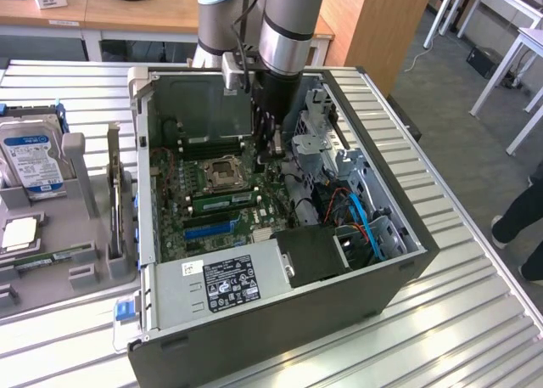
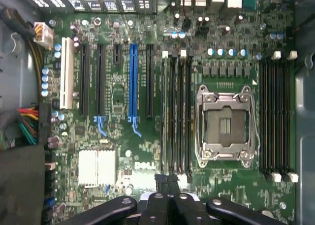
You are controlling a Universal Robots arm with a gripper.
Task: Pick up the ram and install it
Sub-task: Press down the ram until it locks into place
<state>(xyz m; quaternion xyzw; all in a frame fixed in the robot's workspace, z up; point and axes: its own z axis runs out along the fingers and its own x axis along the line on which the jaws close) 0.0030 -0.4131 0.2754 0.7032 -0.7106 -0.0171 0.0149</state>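
1 ram [image 1: 223, 199] stands upright in a motherboard [image 2: 231, 185] slot, just beneath and beside the 1 tool [image 2: 167, 179]. The tool is pinched narrow, gripping nothing. 1 hard drive [image 1: 32, 157] lies well apart.

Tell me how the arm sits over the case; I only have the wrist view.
Observer: The arm hangs straight down into the open case, its pincer on the exterior view's right of the processor socket.
Operator: Anything seated by that socket?
Observer: A green ram stick with a white label stands beside it, toward the blue slot.
Operator: Anyone nearby?
Observer: A person's leg and shoe show at the exterior view's right edge, apart from the table.
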